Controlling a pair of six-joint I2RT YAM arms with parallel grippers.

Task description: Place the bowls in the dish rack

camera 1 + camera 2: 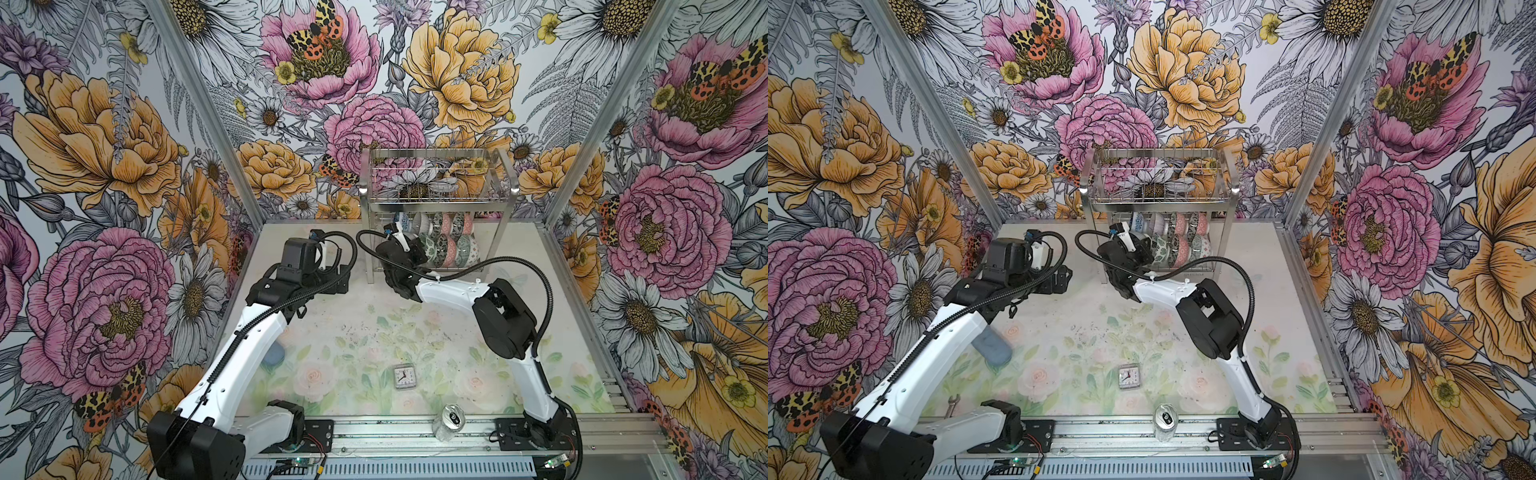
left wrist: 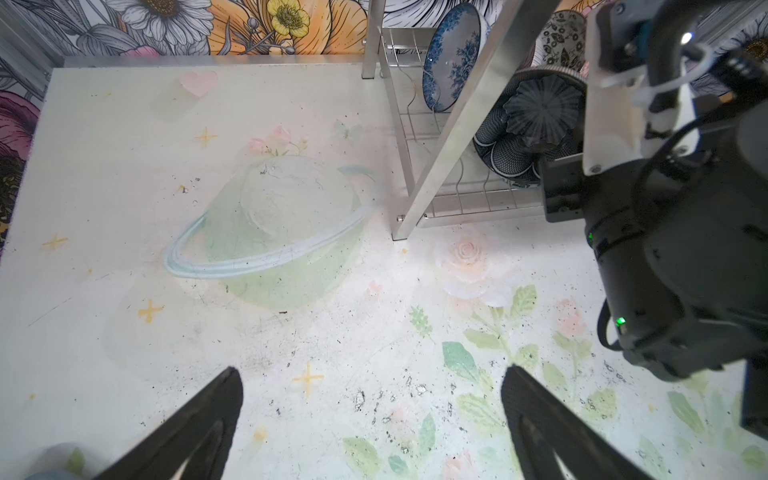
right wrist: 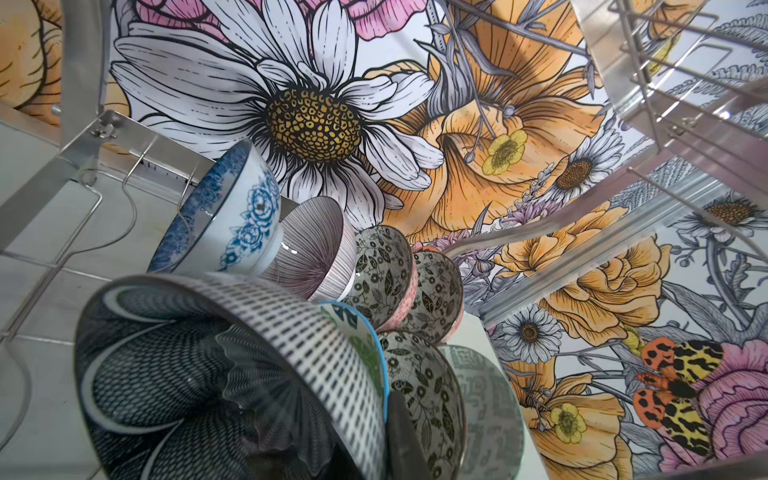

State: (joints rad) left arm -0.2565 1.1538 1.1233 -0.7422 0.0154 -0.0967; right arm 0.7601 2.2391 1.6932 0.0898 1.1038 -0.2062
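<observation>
Cannot see the right gripper's (image 1: 417, 249) tips in both top views; buried behind its own wrist. From that wrist, just one finger (image 3: 401, 440) in sight, cut by the frame edge, as with the dark bowl (image 3: 199, 374). Cannot name the blue-grey lump (image 1: 995, 348) under the left arm: mostly covered, blurred. Cannot read the clock (image 1: 402, 376): too small. Cannot make out the back-row bowls (image 1: 446, 222) whole: half masked by the front row.
</observation>
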